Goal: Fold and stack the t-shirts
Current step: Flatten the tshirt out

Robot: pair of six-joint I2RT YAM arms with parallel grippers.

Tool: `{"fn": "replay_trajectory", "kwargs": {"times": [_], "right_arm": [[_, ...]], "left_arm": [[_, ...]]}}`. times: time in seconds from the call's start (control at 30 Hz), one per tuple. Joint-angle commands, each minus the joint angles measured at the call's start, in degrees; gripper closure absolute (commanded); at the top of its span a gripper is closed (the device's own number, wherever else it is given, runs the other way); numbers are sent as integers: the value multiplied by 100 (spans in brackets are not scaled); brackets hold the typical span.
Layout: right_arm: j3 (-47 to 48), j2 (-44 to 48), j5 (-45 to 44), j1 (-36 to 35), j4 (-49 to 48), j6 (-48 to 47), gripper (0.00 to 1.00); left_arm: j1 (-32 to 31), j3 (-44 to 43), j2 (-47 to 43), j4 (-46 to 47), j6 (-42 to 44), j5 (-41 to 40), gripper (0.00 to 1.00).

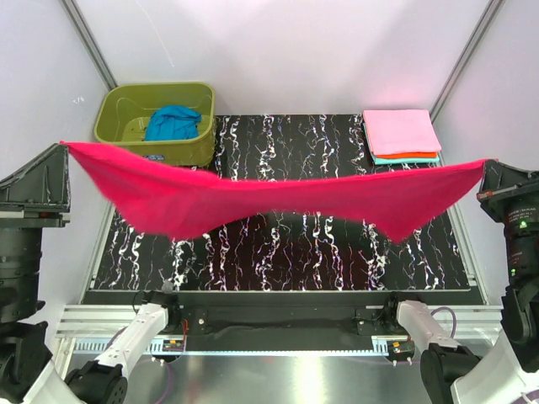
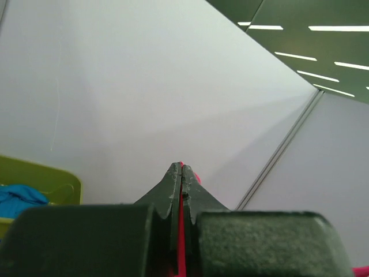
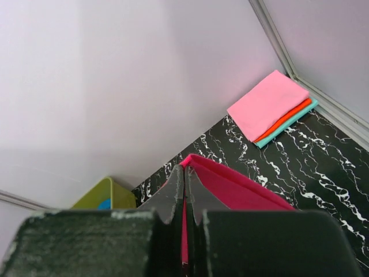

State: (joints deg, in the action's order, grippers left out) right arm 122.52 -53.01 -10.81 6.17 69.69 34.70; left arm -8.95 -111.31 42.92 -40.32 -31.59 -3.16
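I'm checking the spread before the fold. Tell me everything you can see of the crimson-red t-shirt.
The crimson-red t-shirt is soft, plain cloth, stretched wide in the air across the black marbled table, sagging in the middle. The left gripper is shut on one end, the right gripper on the other. Nothing else appears to touch it.

Crimson-red t-shirt (image 1: 269, 198): plain, one colour, no print. Table top (image 1: 278, 252): black with white marble veining. Tub (image 1: 156, 87) at 10 o'clock: olive-green, plain. Blue t-shirt (image 1: 173, 124) inside it: bright, unpatterned. Stack at 2 o'clock, top down: light pink t-shirt (image 1: 400, 130), orange t-shirt (image 1: 417, 155), teal t-shirt (image 1: 404, 161), all plain. Left gripper (image 2: 181, 168) and right gripper (image 3: 185, 172): matte black. Walls (image 1: 286, 50): pale grey-white.
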Motion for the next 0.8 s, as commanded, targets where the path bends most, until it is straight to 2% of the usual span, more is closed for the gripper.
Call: {"fn": "replay_trajectory", "kwargs": {"times": [0.0, 0.13, 0.23, 0.37, 0.5, 0.6, 0.77], "right_arm": [[210, -507, 8, 15, 185, -270, 100], [457, -1393, -9, 15, 71, -262, 100], [248, -1799, -105, 15, -323, -218, 100], [-333, -2054, -490, 15, -1394, -165, 100], [-387, -2651, -607, 15, -2107, -243, 100], [-115, -3098, -633, 24, -2609, -497, 100], [1799, -3996, -642, 68, -2417, -1061, 100]], "left_arm": [[-1, 82, 331, 59, -136, 78, 100], [-1, 425, 813, 400, -189, 236, 100], [-1, 636, 1287, 989, -32, 237, 100], [-1, 829, 1982, 1962, 285, 18, 100], [-1, 752, 2747, 2800, 461, -132, 100], [-1, 190, 3441, 2854, 470, -308, 100], [-10, -724, 4110, 3179, 233, -72, 100]]}}
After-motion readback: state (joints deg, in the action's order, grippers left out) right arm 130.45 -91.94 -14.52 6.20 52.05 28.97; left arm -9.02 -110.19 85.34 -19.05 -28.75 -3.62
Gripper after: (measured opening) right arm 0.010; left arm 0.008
